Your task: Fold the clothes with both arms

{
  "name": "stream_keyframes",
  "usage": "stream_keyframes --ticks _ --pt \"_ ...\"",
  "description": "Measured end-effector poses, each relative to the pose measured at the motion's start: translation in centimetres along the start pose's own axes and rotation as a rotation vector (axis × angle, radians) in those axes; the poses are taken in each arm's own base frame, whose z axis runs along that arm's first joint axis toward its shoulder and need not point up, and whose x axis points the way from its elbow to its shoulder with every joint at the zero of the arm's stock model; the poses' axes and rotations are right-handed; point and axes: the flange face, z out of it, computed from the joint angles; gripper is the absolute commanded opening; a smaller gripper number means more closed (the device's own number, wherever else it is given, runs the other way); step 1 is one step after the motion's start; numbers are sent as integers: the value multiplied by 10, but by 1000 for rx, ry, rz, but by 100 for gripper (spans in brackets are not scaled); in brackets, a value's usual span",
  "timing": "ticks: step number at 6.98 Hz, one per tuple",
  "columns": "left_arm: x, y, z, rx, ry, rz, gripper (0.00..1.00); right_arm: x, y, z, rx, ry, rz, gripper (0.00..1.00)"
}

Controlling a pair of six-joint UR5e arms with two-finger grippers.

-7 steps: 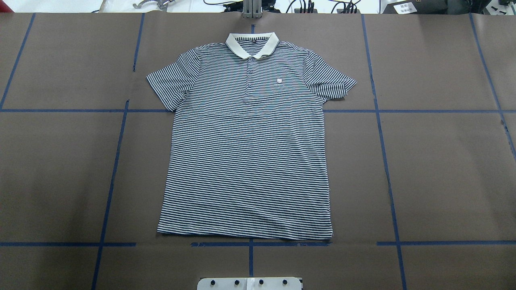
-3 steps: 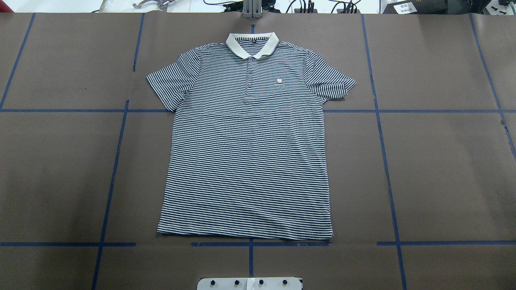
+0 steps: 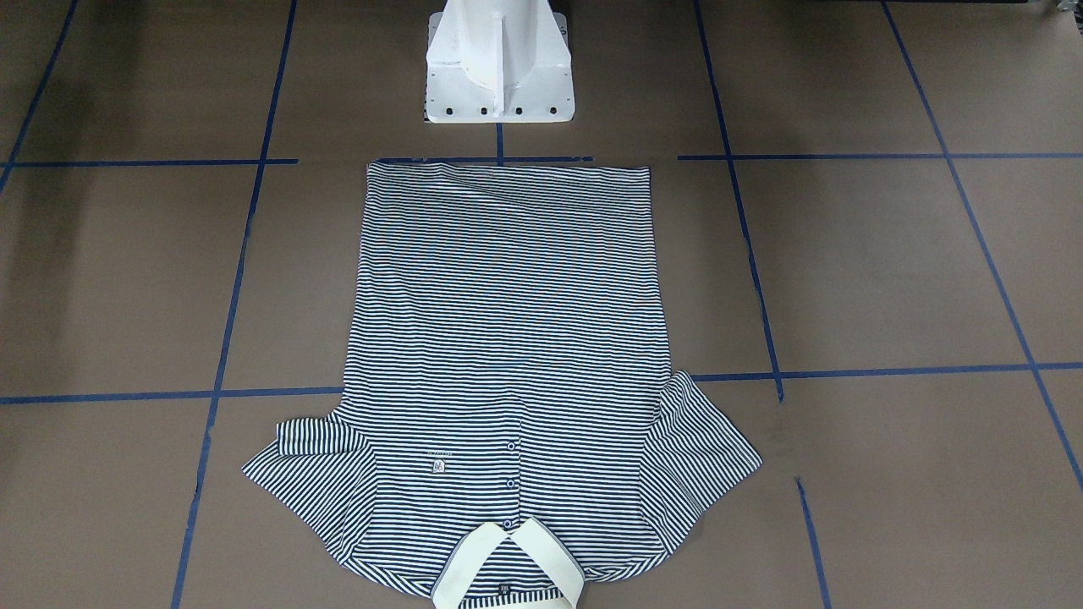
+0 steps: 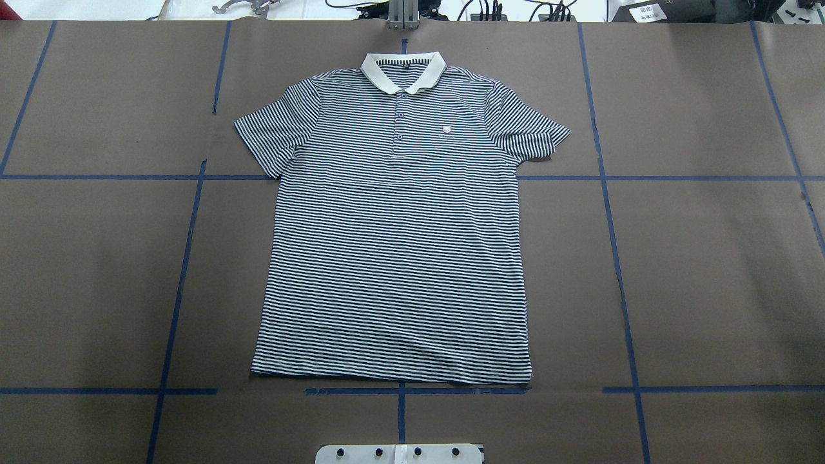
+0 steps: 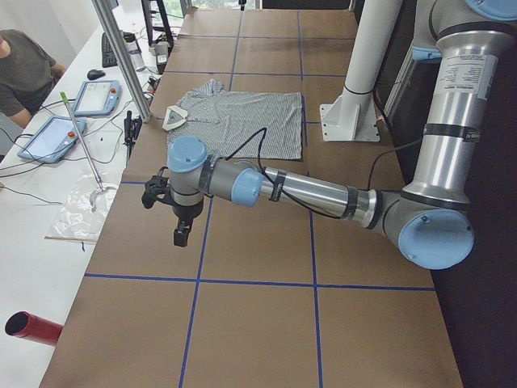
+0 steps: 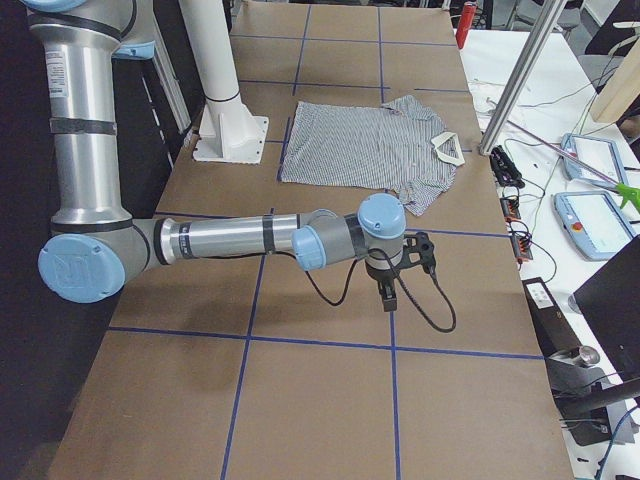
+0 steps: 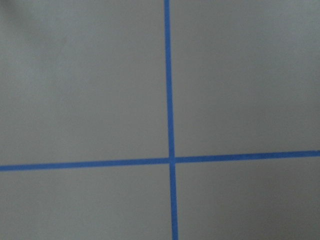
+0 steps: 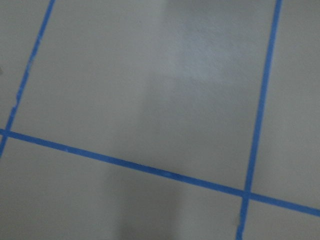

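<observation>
The striped polo shirt [image 4: 393,245] lies flat and face up on the brown table, both sleeves spread, its cream collar [image 4: 403,71] at the far edge. It also shows in the front view [image 3: 508,338] and both side views [image 5: 242,117] [image 6: 360,145]. No arm shows in the overhead or front views. My left gripper [image 5: 182,234] hangs over bare table well off the shirt, seen only in the left side view. My right gripper [image 6: 388,298] hangs over bare table on the other side, seen only in the right side view. I cannot tell whether either is open or shut. Both wrist views show only table and blue tape.
The white pedestal base [image 3: 499,68] stands just behind the shirt's hem. Blue tape lines [image 4: 180,270] grid the table. A side bench with tablets [image 5: 97,97], cables and a seated person [image 5: 24,73] runs along the far edge. A red cylinder [image 5: 32,327] lies at one corner.
</observation>
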Motion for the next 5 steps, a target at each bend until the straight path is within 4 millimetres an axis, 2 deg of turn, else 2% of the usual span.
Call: stream_keyframes --ticks 1,3,4,5 --pt "9 -7 7 24 37 43 100 -27 -35 11 14 -35 -15 100" --pt "13 -11 16 74 64 92 100 -114 -114 42 4 -93 26 100" --pt "15 -18 20 84 71 96 100 -155 -145 59 -10 -114 42 100" --pt "19 -26 28 79 75 97 100 -191 -164 81 -13 -116 78 100"
